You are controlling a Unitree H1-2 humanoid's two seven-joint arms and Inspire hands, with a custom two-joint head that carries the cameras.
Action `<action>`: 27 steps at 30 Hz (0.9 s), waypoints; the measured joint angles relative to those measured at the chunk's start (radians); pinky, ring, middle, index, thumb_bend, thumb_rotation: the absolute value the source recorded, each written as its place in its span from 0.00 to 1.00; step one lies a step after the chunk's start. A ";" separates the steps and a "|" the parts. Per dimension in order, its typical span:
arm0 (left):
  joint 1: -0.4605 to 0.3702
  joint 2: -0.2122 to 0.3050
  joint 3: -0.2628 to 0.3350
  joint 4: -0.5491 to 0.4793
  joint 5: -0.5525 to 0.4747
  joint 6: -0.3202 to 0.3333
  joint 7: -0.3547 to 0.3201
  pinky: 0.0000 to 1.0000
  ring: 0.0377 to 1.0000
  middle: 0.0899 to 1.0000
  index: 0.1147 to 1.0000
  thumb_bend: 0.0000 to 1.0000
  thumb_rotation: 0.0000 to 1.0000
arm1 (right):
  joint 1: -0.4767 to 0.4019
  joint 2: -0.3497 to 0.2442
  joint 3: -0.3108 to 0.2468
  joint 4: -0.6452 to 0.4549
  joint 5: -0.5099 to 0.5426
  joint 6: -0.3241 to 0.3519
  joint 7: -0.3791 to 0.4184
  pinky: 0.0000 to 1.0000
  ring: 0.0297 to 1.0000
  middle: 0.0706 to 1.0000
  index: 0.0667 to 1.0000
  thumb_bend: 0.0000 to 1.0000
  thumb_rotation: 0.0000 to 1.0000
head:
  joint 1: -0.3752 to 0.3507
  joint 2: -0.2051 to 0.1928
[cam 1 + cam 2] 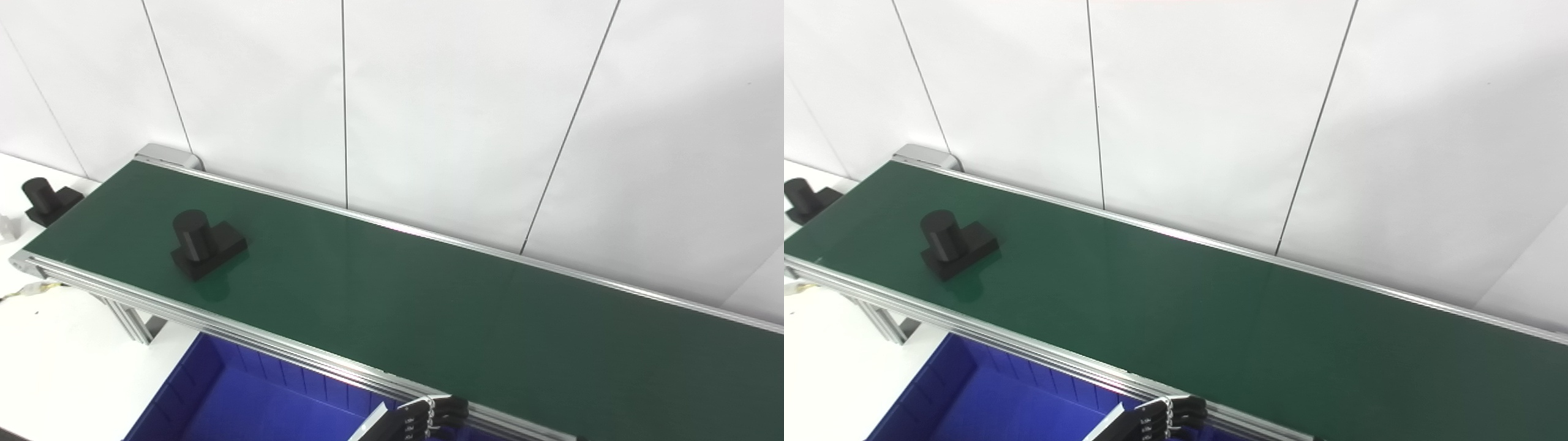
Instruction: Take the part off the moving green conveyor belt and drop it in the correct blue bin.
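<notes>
White wall panels with thin dark seams are standing behind a long green conveyor belt (429,294), which is running diagonally from the upper left to the lower right on a silver frame above a white desk (55,367).

Only one hand (422,418) is showing, at the bottom edge just left of centre, and which arm it belongs to cannot be told from so small a glimpse. Its dark fingers (450,407) are lying side by side, curled over and pointing right toward the belt's near rail, just touching or hovering at it. They are holding nothing visible, though whether the hand is open or closed cannot be told.

Directly to the left of the fingers and under the near rail, a blue bin (202,392) is sitting with its interior facing up.

Well apart from the fingers, up the belt toward its left end, the black part (205,242) is resting on the green surface. It is a flat rectangular base with a stubby cylinder standing upright on its near-left end. The base's long axis is running from lower left to upper right, crosswise to the belt's travel direction.

Beyond the belt's left end, a second black part (48,199) of the same shape is sitting on the desk.
</notes>
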 measured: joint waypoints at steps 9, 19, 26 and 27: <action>-0.005 0.000 -0.006 0.000 0.000 0.001 0.007 0.76 0.79 0.80 0.78 1.00 0.36 | -0.001 0.000 -0.008 0.000 0.002 0.000 0.003 0.81 0.86 0.90 0.97 0.68 0.89 | 0.000 0.005; -0.006 -0.002 -0.016 0.000 0.000 0.001 0.008 0.76 0.79 0.80 0.78 1.00 0.35 | 0.000 -0.002 -0.015 -0.013 0.001 0.000 0.003 0.81 0.86 0.90 0.97 0.68 0.90 | 0.008 0.006; -0.006 -0.006 -0.022 0.000 0.000 0.001 0.015 0.76 0.79 0.80 0.78 1.00 0.36 | 0.005 -0.008 -0.020 -0.045 0.001 0.000 0.006 0.82 0.86 0.90 0.97 0.70 0.90 | 0.012 0.011; -0.007 -0.006 -0.023 0.000 0.000 0.001 0.016 0.76 0.79 0.80 0.78 1.00 0.36 | 0.007 -0.009 -0.020 -0.058 0.001 0.000 0.006 0.82 0.86 0.90 0.97 0.70 0.90 | 0.011 0.011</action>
